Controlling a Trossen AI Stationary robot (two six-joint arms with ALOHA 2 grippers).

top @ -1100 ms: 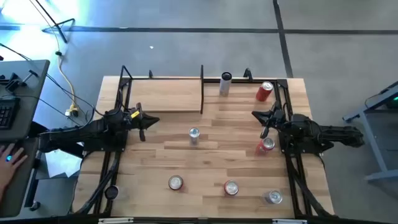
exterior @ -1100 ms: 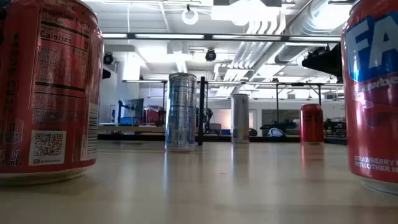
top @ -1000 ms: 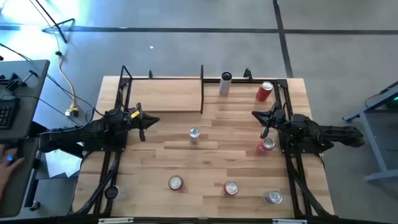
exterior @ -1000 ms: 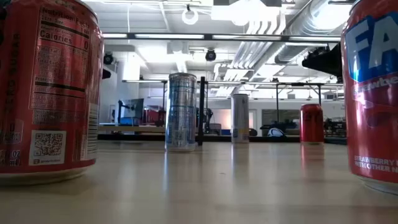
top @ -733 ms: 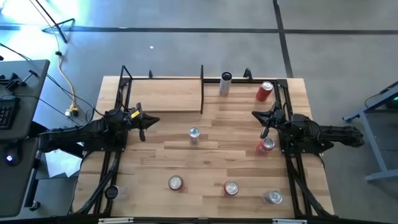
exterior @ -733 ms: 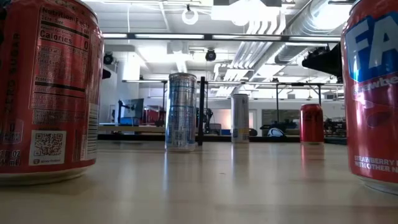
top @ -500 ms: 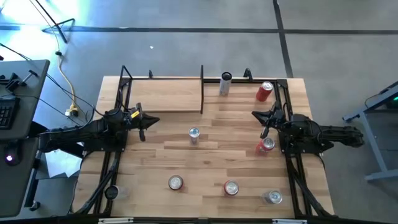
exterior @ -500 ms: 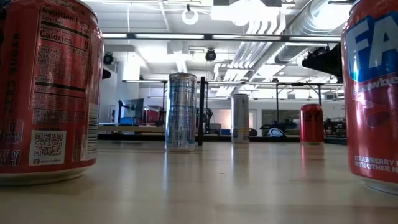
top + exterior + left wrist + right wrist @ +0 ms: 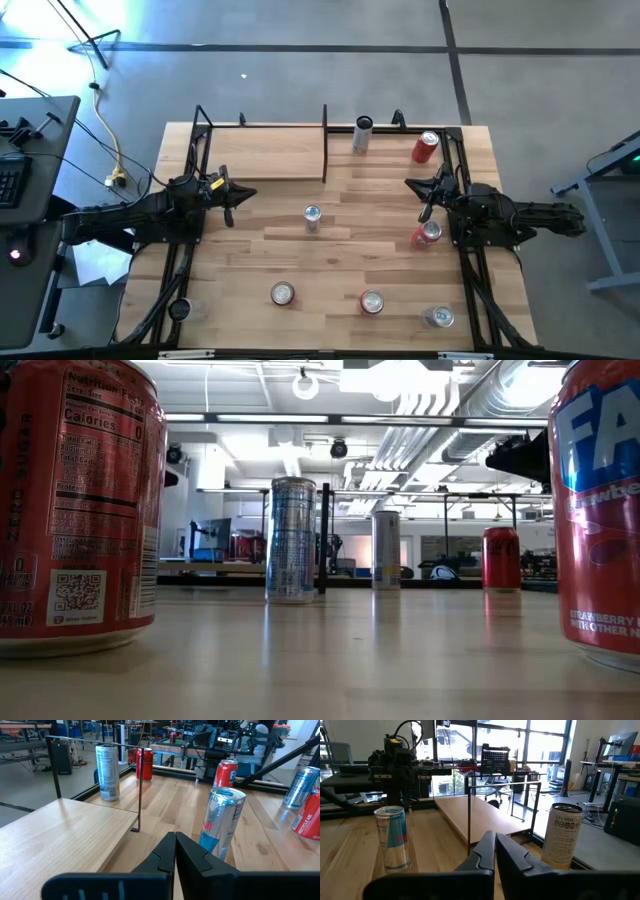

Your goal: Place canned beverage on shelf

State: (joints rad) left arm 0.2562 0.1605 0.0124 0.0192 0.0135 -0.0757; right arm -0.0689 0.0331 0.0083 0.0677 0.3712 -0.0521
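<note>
The shelf (image 9: 262, 155), a pale-wood board with thin black uprights, stands at the table's far left; it also shows in the left wrist view (image 9: 60, 830) and the right wrist view (image 9: 480, 817). Several cans stand upright on the tabletop. Among them are a slim silver-blue can (image 9: 312, 217) at the centre, a white can (image 9: 362, 135) at the far edge and a red can (image 9: 428, 235) beside my right arm. My left gripper (image 9: 240, 197) is shut and empty, just near of the shelf. My right gripper (image 9: 418, 190) is shut and empty, at the table's right side.
A red can (image 9: 425, 147) stands at the far right. Two red cans (image 9: 283, 294) (image 9: 371, 302) and a silver can (image 9: 440, 317) stand along the near edge. Black frame rails run along both table sides. Bare tabletop lies between the centre can and the shelf.
Both arms and all cans have kept still. A person's hand at the desk left of the table has gone out of view.
</note>
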